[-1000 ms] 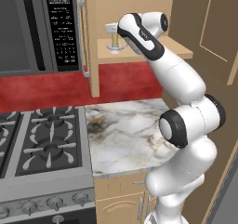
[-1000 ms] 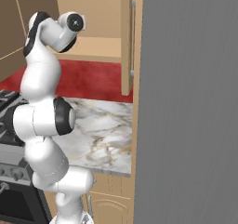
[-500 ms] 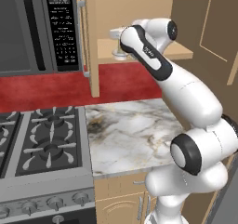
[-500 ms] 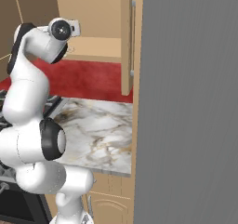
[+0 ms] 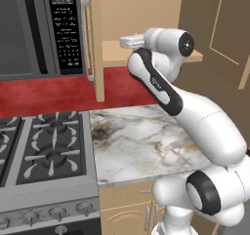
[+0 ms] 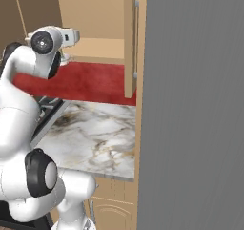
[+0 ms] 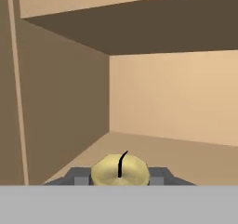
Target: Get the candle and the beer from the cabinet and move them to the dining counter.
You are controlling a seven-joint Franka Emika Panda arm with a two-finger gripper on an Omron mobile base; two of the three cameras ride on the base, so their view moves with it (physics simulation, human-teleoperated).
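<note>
Candle [image 7: 120, 170] sits pinched between the gripper [image 7: 120, 177] jaws, narrow on its stick, already drawn out in front of the cabinet [image 5: 146, 14] shelf.

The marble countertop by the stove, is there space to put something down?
Yes. The white-grey veined marble countertop looks bare between the gas stove and the open tan cabinet door. It is tighter in the wall cabinet, in front of which the gripper grips the pale yellow candle.
</note>
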